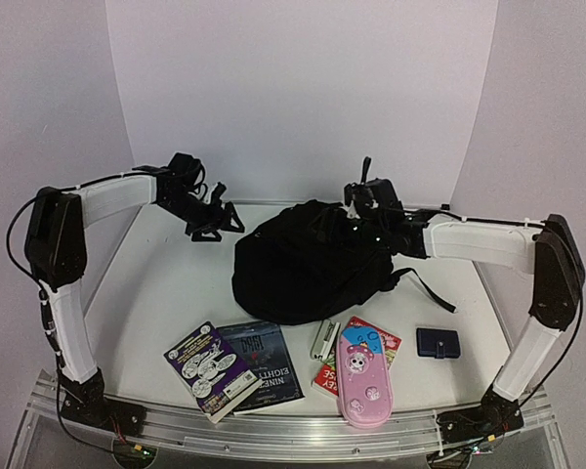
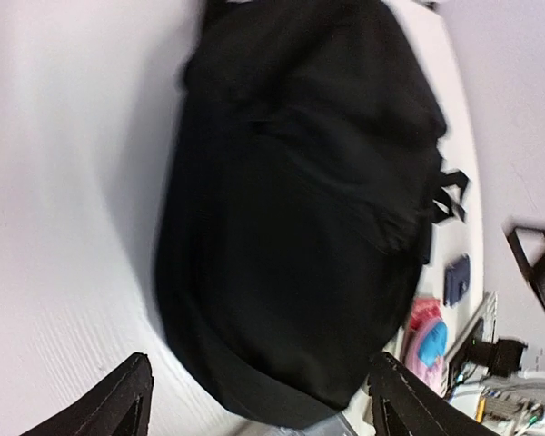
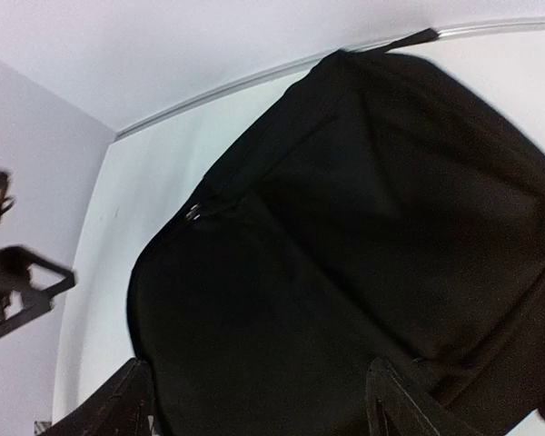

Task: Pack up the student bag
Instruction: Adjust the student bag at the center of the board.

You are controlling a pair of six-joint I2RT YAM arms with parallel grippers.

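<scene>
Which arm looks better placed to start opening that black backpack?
Probably the right. The right end effector hovers open directly over the backpack, with the zipper pull in its camera's view. The left end effector, also open, stands apart from the backpack.

— What's on the white table (image 1: 166,283)?
— The black student bag (image 1: 308,259) in the middle. In front of it, to the left, a purple booklet (image 1: 210,369) touching a dark book (image 1: 262,366).
— And to the right?
— A silver stapler-like thing (image 1: 324,339) just before the bag, a red booklet (image 1: 373,339) under a pink pencil case (image 1: 361,386), and a dark-blue pouch (image 1: 438,343).
</scene>
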